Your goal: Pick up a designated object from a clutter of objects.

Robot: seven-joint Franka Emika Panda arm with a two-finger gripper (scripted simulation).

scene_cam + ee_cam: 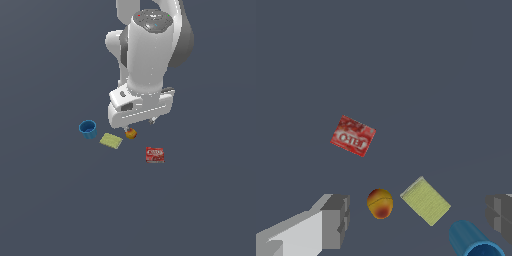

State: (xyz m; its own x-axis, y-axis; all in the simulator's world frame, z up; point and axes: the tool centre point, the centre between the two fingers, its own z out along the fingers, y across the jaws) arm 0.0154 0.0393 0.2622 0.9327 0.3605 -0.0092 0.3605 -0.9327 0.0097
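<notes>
While spread wide over the fruit (380, 203), gripper (418, 220) apart from red box (353, 135).

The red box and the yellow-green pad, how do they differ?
The red box is red with white lettering on its face; the yellow-green pad is plain, with no markings. The box lies apart from the rest, while the pad sits between the blue cup and the round fruit. Both are flat rectangles lying on the surface.

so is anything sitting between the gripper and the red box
Nothing visible. The gripper is open above the fruit and pad, while the red box lies apart on bare floor. The cup is farther off on the other side.
</notes>
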